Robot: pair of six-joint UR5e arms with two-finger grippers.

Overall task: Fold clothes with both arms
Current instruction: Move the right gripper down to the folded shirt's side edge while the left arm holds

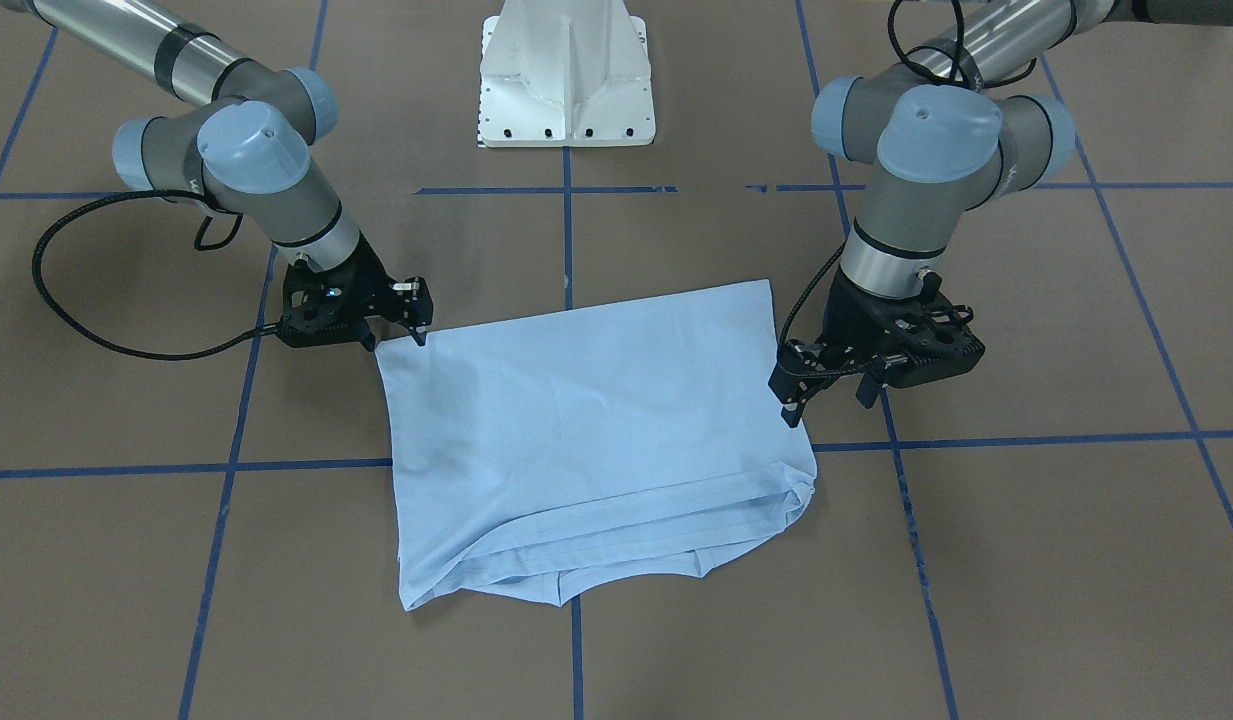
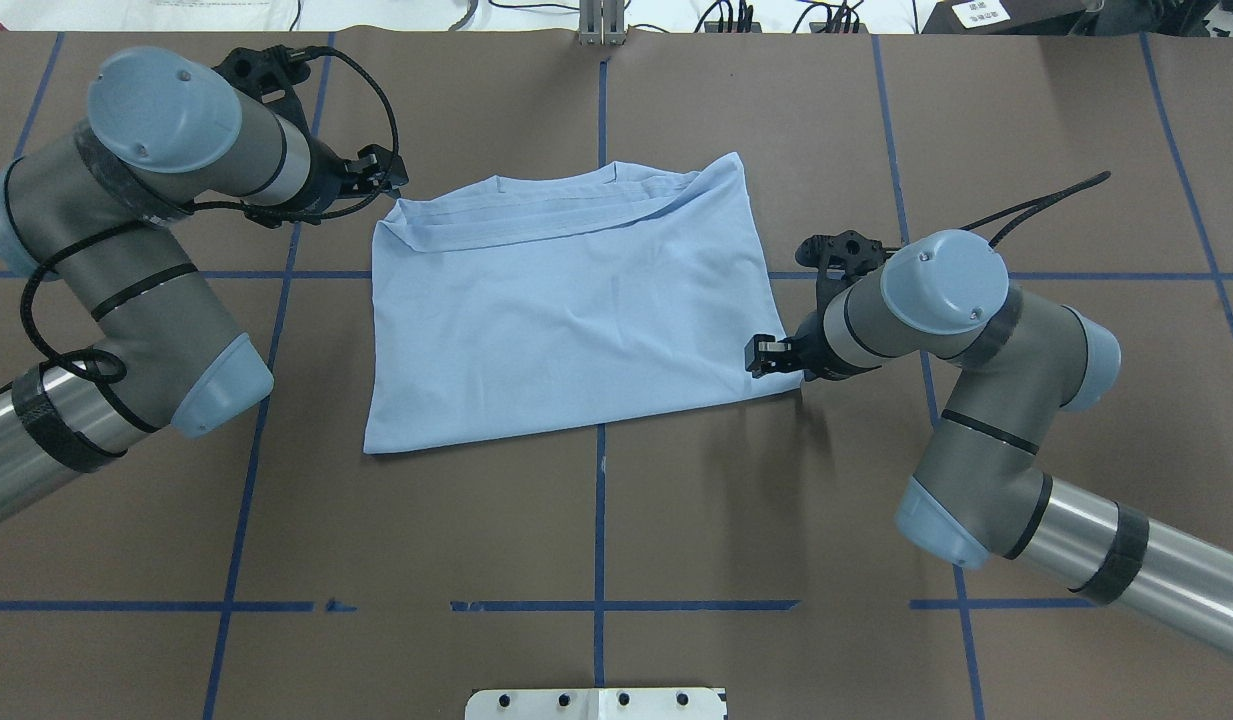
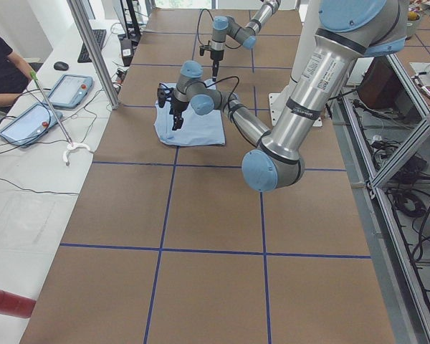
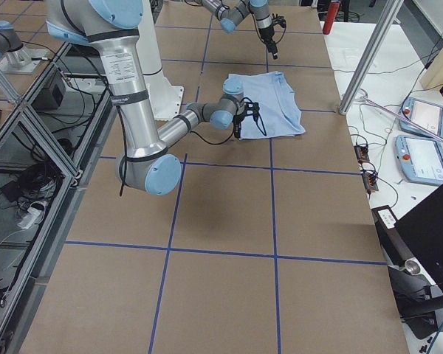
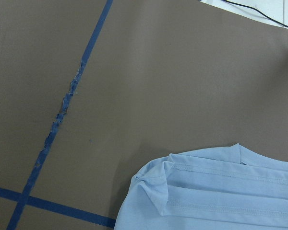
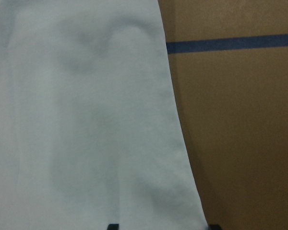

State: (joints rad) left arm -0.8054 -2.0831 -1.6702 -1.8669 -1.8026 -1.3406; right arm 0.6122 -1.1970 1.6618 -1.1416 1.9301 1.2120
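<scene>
Brown tabletop (image 1: 1026, 600), blue tape grid (image 1: 1026, 440) — light blue T-shirt (image 1: 586, 420) between left tool (image 1: 828, 408) and right tool (image 1: 394, 342), both spread wide

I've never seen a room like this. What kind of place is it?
Probably a robotics lab: a left arm and a right arm flank a T-shirt on a table gridded with blue tape, with control tablets alongside.

Bright, even light; soft shadows; R wrist cam blurry, T-shirt (image 6: 86, 120) out of focus.
</scene>
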